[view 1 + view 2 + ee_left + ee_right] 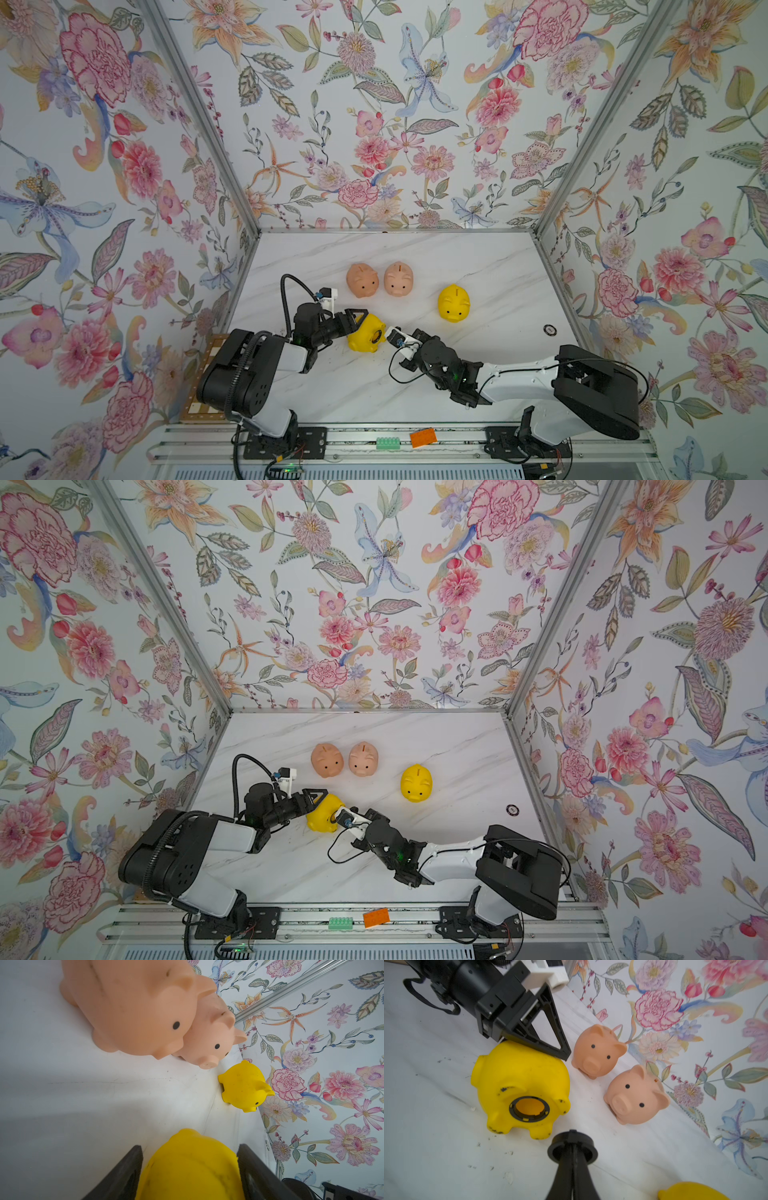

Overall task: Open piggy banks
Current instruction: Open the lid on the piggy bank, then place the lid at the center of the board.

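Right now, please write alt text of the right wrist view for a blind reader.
A yellow piggy bank is tipped on its side, its round belly hole open, clamped by the left gripper. The right gripper holds a black round plug in front; two pink piggy banks stand behind on the white table.

Left wrist view: the held yellow pig is blurred and cut by the frame edge, as are the fingers of the left gripper. The nearer peach pig is cropped and covers part of its twin. Right wrist view: only a sliver of the other yellow pig shows. Lower right of centre in a top view, a small dark disc is perhaps a plug, too small to tell.
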Robot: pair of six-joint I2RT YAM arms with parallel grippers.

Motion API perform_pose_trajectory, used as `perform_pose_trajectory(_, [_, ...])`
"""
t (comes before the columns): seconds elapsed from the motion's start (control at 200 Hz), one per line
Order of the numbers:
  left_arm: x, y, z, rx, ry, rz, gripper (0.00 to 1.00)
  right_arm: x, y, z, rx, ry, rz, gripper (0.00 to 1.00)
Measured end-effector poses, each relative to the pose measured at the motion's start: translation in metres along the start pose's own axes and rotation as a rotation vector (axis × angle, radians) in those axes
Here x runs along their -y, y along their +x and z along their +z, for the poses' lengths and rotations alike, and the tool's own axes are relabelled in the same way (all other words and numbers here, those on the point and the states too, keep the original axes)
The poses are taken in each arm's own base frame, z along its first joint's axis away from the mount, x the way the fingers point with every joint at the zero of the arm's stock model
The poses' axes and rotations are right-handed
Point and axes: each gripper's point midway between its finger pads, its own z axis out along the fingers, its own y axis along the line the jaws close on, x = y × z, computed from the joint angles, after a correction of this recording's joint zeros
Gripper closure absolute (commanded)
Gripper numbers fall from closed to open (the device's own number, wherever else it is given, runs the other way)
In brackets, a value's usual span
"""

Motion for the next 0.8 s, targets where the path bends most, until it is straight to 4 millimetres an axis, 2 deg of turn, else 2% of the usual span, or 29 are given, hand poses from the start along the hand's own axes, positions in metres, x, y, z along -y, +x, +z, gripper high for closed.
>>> perform_pose_trajectory(0.095, [0.001,0.0,-0.001,0.001,0.0,0.0,0.26,0.004,0.01,0.006,-0.089,-0.053,0.081,1.0])
perform_pose_trajectory(0.405, [0.001,0.0,-0.001,0.002,0.0,0.001,0.26,0.02,0.018,0.016,-0.337,-0.136,0.376,1.0])
perform_pose_trajectory(0.565, [0.001,0.0,-0.001,0.002,0.0,0.001,0.25,0.032,0.041,0.031,-0.507,-0.123,0.498,1.0])
perform_pose_trajectory(0.801, [0.001,0.0,-0.001,0.002,0.0,0.001,0.26,0.022,0.074,0.035,-0.718,-0.139,0.552,1.0])
